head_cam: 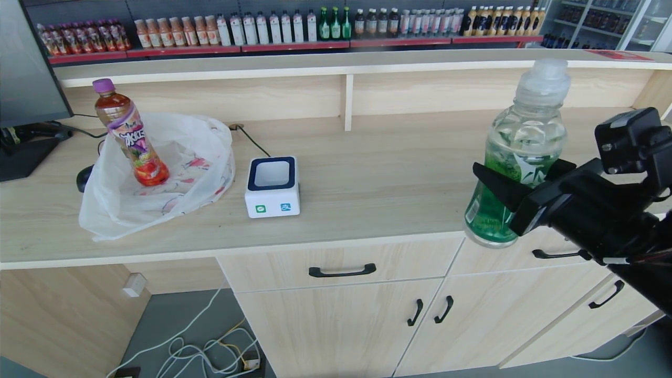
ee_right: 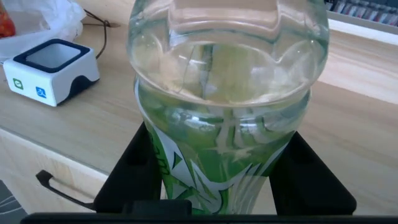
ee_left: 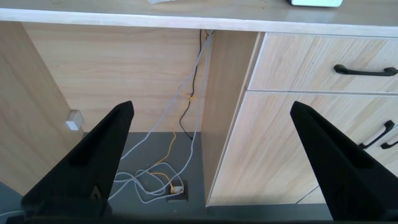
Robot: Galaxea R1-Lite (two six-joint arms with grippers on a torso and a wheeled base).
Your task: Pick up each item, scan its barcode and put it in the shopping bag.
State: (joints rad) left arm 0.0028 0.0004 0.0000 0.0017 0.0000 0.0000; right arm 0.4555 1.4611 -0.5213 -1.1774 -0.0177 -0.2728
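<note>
- The right gripper point(head_cam: 517, 181) is clamped around the lower body of the green drink bottle point(head_cam: 525, 136). It holds the bottle upright and off the tabletop point(head_cam: 378, 178), well to the right of the barcode scanner point(head_cam: 272, 186).
- The left gripper point(ee_left: 211, 168) is spread wide and empty, lower than the scanner and in front of the cabinets.
- The shopping bag point(head_cam: 210, 157) lies open just left of the scanner. A red tea bottle point(head_cam: 131, 136) with a purple cap leans inside it, so that item looks finished.
- Step in hand, as I judge it: the green bottle is picked up but not yet scanned.
- The next move calls for carrying the bottle left to the scanner and turning its label so the barcode faces the scanner's window. I cannot tell where the barcode sits.
- After that, the bag lies beyond the scanner.
</note>
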